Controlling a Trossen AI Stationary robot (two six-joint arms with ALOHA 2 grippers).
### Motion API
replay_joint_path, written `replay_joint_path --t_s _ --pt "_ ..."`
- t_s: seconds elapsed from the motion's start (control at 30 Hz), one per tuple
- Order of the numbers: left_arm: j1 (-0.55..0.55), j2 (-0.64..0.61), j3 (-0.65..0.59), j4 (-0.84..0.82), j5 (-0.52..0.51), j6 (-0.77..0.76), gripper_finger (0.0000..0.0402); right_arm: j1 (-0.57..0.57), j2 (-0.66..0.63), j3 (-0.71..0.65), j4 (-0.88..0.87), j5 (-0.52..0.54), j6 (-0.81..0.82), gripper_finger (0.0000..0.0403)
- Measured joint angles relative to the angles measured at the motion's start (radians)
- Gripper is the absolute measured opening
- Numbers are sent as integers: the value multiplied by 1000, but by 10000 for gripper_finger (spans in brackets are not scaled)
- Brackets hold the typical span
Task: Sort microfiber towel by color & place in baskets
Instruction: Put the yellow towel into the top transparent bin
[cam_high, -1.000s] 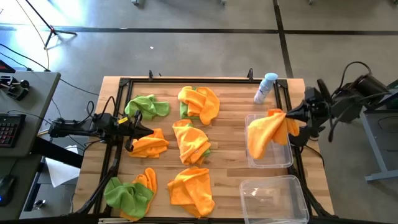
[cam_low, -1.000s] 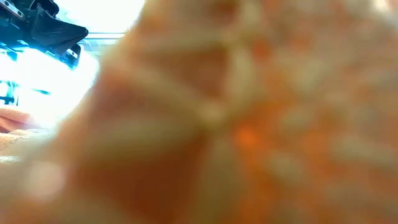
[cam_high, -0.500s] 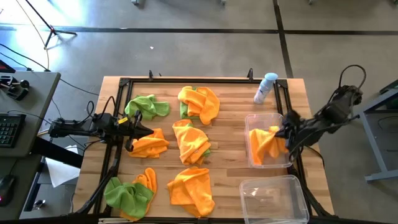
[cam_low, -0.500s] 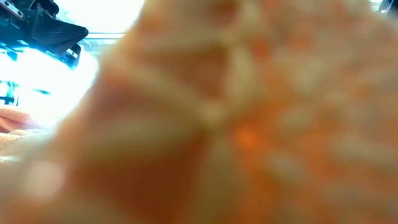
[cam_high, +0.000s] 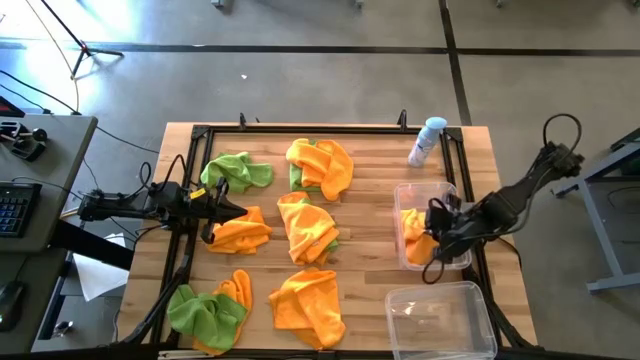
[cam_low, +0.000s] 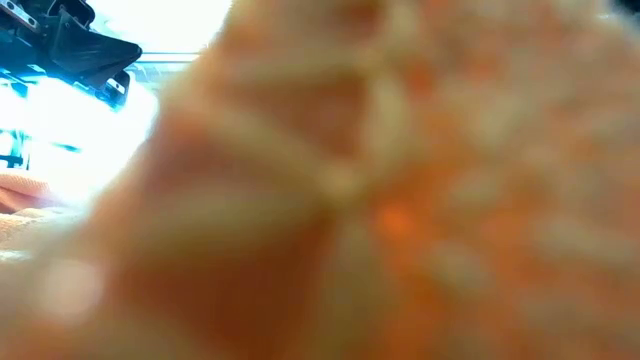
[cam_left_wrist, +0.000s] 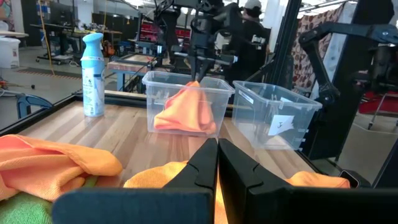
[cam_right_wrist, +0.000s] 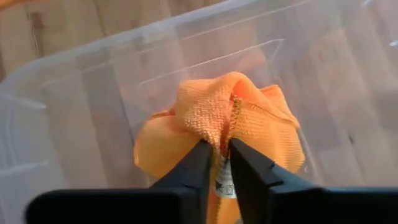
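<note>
My right gripper (cam_high: 433, 229) is down inside the far clear basket (cam_high: 408, 190), opening on an orange towel (cam_high: 415, 232) that shows heaped in the right wrist view (cam_right_wrist: 249, 134). The near basket (cam_high: 440, 318) holds no cloth. My left gripper (cam_high: 243, 211) is shut over another orange towel (cam_high: 238, 236) at the table's left; whether it touches that towel does not show. More orange and green towels lie crumpled across the table's middle (cam_high: 308, 228). One orange towel (cam_low: 380, 200) fills almost the whole low view. My right gripper has a gathered fold at the top of the orange towel (cam_right_wrist: 225, 127) between its two parting fingers (cam_right_wrist: 198, 163). It comes from above, slanting in from the table's right. The rest of the towel lies bunched on the basket's floor (cam_right_wrist: 155, 152), slack.
A white-and-blue spray bottle (cam_high: 427, 140) stands at the far right, just beyond the far basket, and shows in the left wrist view (cam_left_wrist: 92, 74). A black frame (cam_high: 300, 130) runs round the table. Bare wood (cam_high: 365, 250) lies between the towels and the baskets.
My right gripper has moved down and toward the table's left, from above the right edge into the far basket. The orange towel, first hanging spread below it over the basket, has sunk into the basket and bunched up. The hold has begun to open.
</note>
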Motion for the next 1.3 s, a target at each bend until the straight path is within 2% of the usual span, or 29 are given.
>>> replay_joint_path --t_s 0.17,0.33,0.6,0.83,1.1,1.3 --pt "0 0 0 0 0 0 0 -28 3 69 -71 -4 16 116" --pt "0 0 0 0 0 0 0 -34 3 195 -161 -3 46 144" --pt "0 0 0 0 0 0 0 -34 4 326 -200 83 165 139" --pt "0 0 0 0 0 0 0 -34 24 328 -188 141 312 129" --pt "0 0 0 0 0 0 0 -34 119 328 -180 142 417 128" --pt "0 0 0 1 0 -3 0 -34 190 328 -110 141 495 128"
